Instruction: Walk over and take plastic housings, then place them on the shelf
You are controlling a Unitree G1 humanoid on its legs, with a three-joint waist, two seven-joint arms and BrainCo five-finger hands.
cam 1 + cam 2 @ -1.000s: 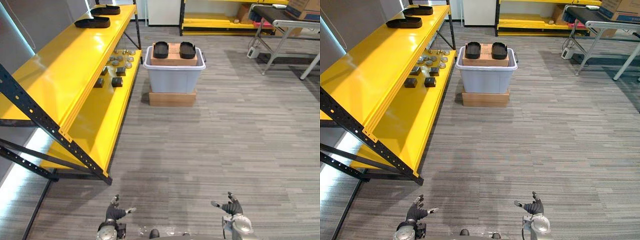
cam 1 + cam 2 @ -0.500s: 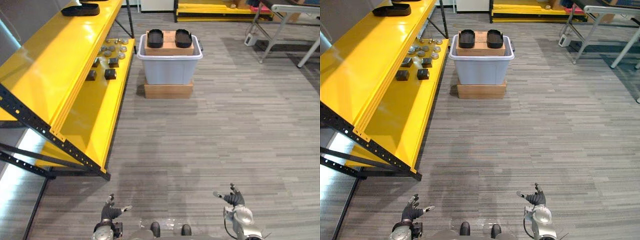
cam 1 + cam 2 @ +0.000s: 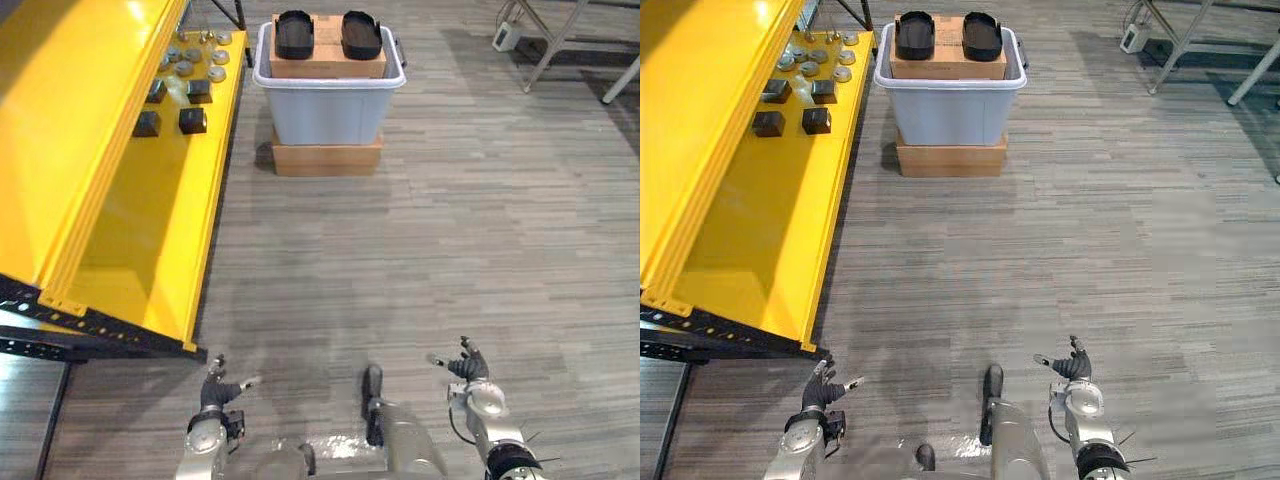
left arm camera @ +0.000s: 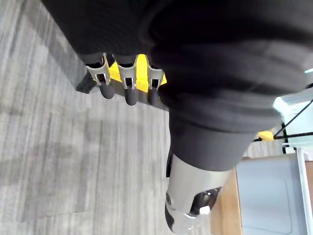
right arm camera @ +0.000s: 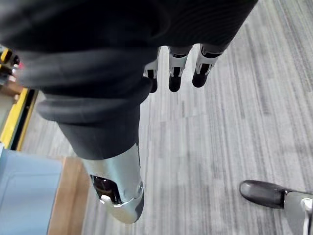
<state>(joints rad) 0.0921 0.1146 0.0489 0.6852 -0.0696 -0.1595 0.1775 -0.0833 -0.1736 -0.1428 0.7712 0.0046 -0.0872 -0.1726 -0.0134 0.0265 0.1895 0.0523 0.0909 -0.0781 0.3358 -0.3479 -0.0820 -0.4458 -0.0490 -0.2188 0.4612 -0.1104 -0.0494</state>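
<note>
Two black plastic housings (image 3: 294,34) (image 3: 361,33) lie side by side on a cardboard box inside a grey bin (image 3: 330,88) far ahead at the top centre. The yellow shelf (image 3: 95,170) runs along the left side. My left hand (image 3: 213,392) hangs low at the bottom left, open, with straight fingers (image 4: 128,84) and nothing in it. At the bottom right my right hand (image 3: 466,368) is also open and holds nothing, its fingers (image 5: 175,74) pointing at bare floor. Both hands are far from the housings.
The bin stands on a flat cardboard box (image 3: 327,158) on the floor. Several small dark blocks and round metal parts (image 3: 180,90) lie on the shelf's lower level. Metal table legs (image 3: 560,45) and a white device (image 3: 505,36) stand at the top right.
The whole picture has shifted: the camera has come closer to the bin and shelf and looks further down. Both hands stay low and open.
</note>
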